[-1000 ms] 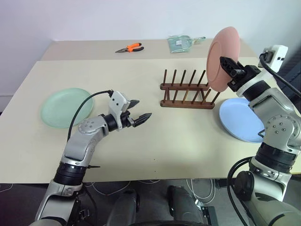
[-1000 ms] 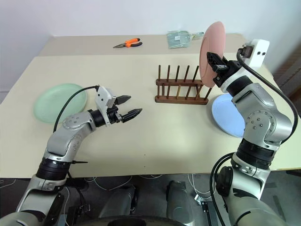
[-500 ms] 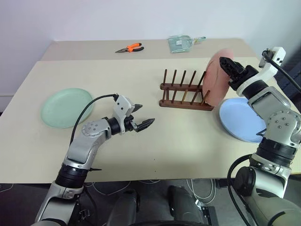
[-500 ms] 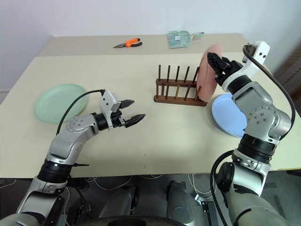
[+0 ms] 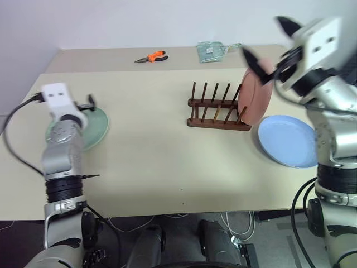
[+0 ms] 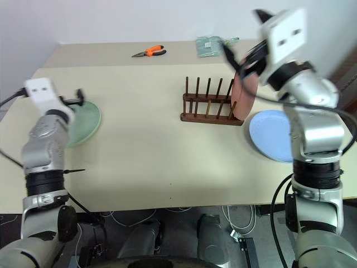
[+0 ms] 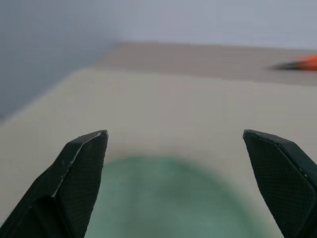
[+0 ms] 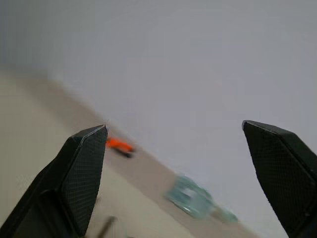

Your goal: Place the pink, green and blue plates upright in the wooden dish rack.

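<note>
Left gripper (image 7: pixel 173 186): fingers spread wide, empty, moving fast above the green plate.
Green plate (image 5: pixel 92 127): flat on the table, below the left gripper; left arm by far the nearer.
Blue plate (image 5: pixel 287 139): flat, just right of the rack, near the right arm.
Right gripper (image 5: pixel 266 49): wide open, empty, raised above the rack.
Pink plate (image 5: pixel 254 100): upright on edge in the rack's right end.
Rack (image 5: pixel 215 109): remaining slots free, pegs upright.
Table (image 5: pixel 167 167): beige, matte; pliers (image 5: pixel 152 57) and a clear bag (image 5: pixel 212 51) far back by the white wall.
</note>
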